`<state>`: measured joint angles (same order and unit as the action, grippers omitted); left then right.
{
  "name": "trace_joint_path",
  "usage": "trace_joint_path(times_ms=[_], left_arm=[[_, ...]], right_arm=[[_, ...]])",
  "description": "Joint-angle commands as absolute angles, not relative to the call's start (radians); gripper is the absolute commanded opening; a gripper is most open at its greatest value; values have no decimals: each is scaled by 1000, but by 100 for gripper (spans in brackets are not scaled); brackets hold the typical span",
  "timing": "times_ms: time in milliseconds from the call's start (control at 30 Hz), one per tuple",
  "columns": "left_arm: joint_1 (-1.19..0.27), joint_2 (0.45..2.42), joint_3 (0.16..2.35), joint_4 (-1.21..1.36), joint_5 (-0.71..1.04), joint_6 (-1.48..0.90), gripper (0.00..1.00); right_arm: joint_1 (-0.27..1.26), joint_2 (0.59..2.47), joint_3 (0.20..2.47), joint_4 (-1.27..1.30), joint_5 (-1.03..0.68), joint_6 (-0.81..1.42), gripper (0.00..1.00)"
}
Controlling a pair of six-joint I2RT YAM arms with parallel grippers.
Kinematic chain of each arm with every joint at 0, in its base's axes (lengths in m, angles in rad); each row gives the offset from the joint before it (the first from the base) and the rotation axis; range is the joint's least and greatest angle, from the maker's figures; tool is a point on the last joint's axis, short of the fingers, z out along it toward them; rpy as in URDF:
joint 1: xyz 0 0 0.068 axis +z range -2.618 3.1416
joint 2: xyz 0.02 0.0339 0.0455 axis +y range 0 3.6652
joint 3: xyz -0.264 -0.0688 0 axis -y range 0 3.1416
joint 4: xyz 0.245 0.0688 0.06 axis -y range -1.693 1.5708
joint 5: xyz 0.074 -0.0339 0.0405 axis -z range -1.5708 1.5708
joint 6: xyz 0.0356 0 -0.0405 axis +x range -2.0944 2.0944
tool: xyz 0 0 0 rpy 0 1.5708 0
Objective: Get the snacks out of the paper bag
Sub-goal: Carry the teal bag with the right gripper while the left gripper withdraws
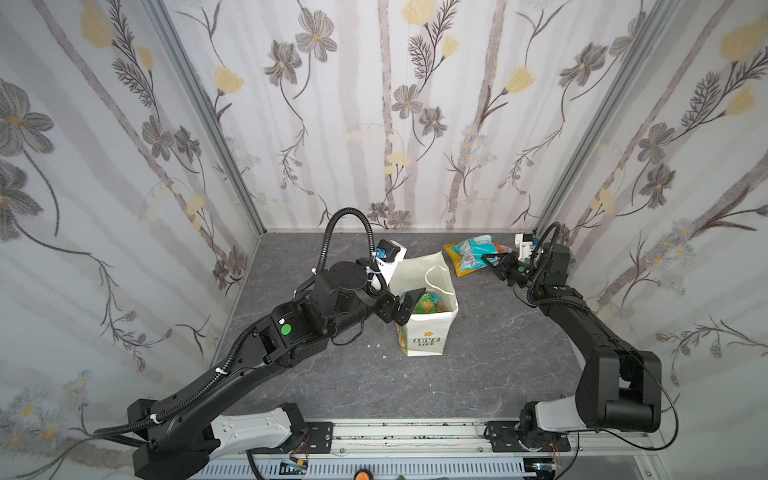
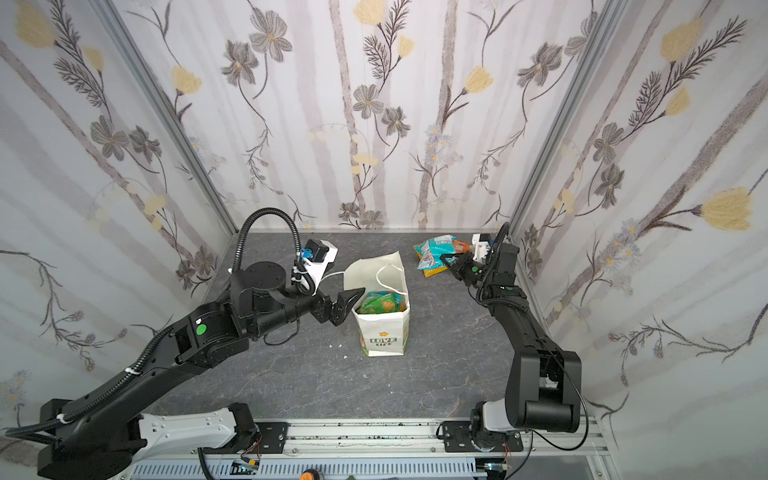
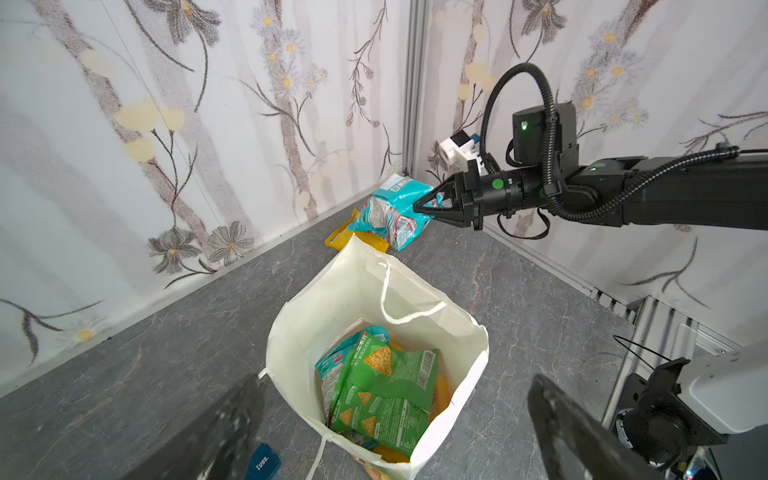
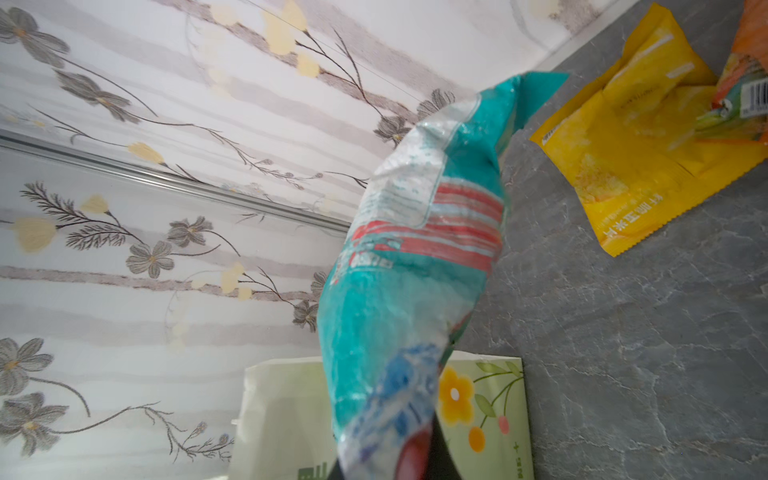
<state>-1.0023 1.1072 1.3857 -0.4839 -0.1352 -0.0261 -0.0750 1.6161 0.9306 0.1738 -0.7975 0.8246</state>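
While the paper bag (image 1: 426, 332) stands upright in the middle of the surface (image 1: 478, 374), the left hand (image 1: 410, 308) hangs over its left rim, fingers spread wide and holding nothing. A green packet (image 1: 426, 305) lies topmost inside. Far right, the right hand (image 1: 490, 261) pinches a teal packet (image 1: 473, 249), with a yellow packet (image 1: 459, 268) lying just beside it.

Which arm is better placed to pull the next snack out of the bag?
Left, probably. The left gripper hangs open at the rim of the bag, just above the green packet lying on top inside. The right gripper is away from the bag, shut on a teal packet, so it is busy.
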Motion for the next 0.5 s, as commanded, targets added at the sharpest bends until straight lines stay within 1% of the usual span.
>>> trace_joint_path(times_ms=[0,200,400,433,467], left_arm=[[-1002,1111,1387,-468,-155,-21,100],[-1002,1115,1385,-472,-172,-21,100],[-1002,1117,1381,-472,-183,-20,100],[-1002,1118,1381,-472,-183,-18,100],[-1002,1119,1382,-471,-183,-18,100]], right_arm=[[-75,1674,908,212,-801,765,0],[-75,1787,903,184,-767,695,0],[-77,1849,881,165,-717,652,0],[-76,1856,876,162,-710,646,0],[-77,1863,872,157,-701,642,4]])
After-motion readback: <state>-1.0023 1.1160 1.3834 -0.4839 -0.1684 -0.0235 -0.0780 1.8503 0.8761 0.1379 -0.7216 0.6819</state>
